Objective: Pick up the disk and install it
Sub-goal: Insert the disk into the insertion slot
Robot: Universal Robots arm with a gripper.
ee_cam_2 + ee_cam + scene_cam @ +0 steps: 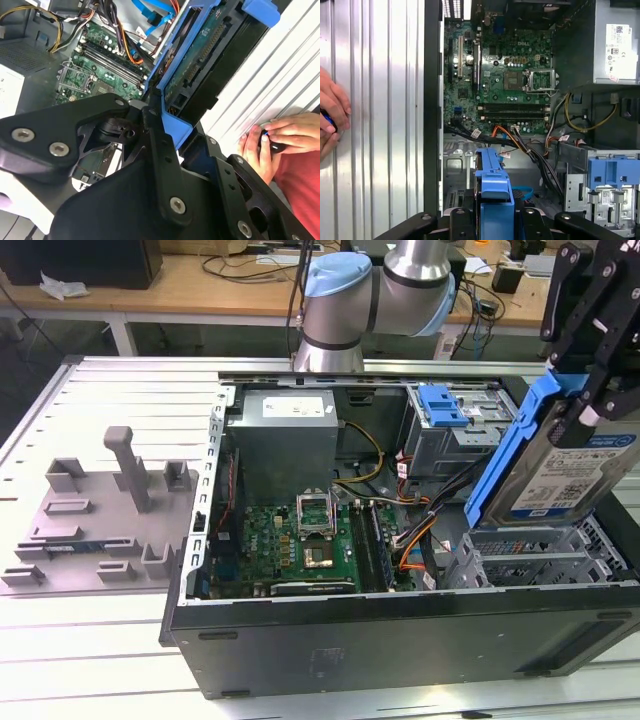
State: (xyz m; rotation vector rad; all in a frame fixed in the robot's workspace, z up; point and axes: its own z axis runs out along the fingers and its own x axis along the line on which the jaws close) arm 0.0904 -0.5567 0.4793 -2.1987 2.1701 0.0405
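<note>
Fixture: a grey moulded fixture (100,510) with upright blocks is lying at the exterior view's left, on the slatted metal table (90,640).
Case: an open computer case (400,640) is lying on its side on the same table, taking up the middle and the exterior view's right.
Inside the case: a green motherboard (290,535) is lying flat on the case floor, and a grey power supply (285,445) is sitting just behind it.
Arm: the robot arm (370,290) is rising behind the case at the top centre.
Drive bays: a blue ridged latch (443,405) is sitting on a bay at the far side of the case. A perforated metal drive cage (540,560) is standing nearer, at the exterior view's right.
Disk: the disk (565,475) is hanging tilted over the drive cage, label side facing the exterior camera and blue bracket along its edge. Its lower end is coming close to the cage top; whether they are touching, I cannot tell.
Pincer: the gripper (585,410) is clenching the disk at its upper end, black fingers pressing on the bracket.
Person: hands (270,142) are resting on the slatted table beside the case in both wrist views, holding a small dark object.
</note>
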